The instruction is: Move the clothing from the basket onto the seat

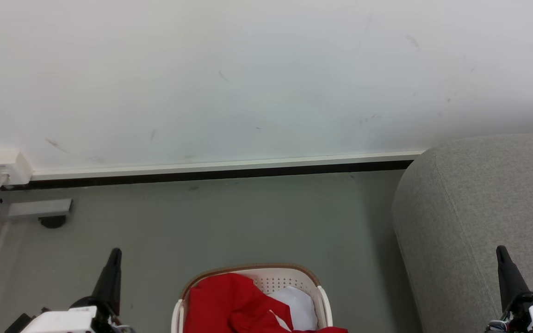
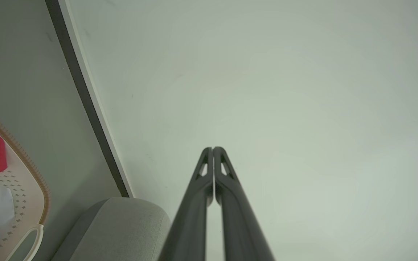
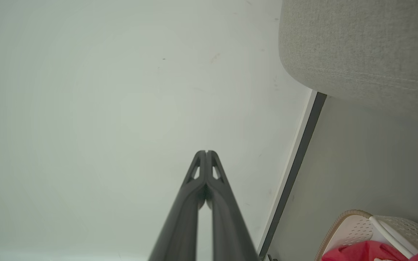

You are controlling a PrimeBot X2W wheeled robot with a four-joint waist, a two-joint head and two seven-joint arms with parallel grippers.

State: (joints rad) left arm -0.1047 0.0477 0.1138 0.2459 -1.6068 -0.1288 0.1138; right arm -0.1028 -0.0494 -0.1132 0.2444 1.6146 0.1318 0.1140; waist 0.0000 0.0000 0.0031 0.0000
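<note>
Though neither holds anything, the left gripper [image 1: 114, 254] and the right gripper [image 1: 500, 252] each have their two dark fingers pressed together, tips touching, pointing toward the pale wall [image 1: 248, 69]. The red clothing [image 1: 229, 300] lies heaped in the basket [image 1: 289, 277], which stands on the grey floor [image 1: 248, 217] between the two grippers, with red folds on its left side and a white patch [image 1: 296, 303] beside them. The grey seat [image 1: 479, 208] stands to the basket's right, apart from it, its rounded end near the dark skirting board [image 1: 225, 173] at the foot of the wall
</note>
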